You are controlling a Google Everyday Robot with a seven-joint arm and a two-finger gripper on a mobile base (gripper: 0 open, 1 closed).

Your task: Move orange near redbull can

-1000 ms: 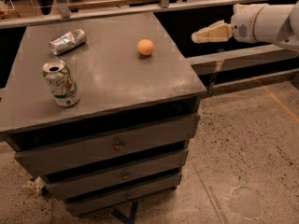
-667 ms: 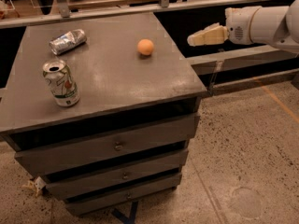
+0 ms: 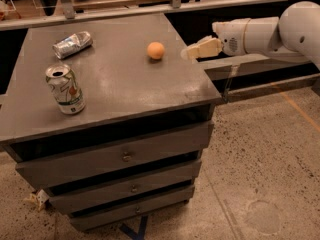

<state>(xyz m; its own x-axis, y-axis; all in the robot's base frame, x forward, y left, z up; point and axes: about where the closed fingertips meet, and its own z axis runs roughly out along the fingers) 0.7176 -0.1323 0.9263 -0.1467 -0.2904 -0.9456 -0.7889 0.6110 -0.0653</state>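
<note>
Camera view. Orange: one, small, round, resting toward the far right edge of the counter; judged light, firm and smooth-skinned, liable to roll, so best taken across its widest middle from the sides. Redbull can: wrinkled, lying on its side by the far left corner, well apart from the orange. White can: upright, near the left front. Gripper: beyond the right edge, near the orange, not touching; whether spread or pressed together, cannot tell.
</note>
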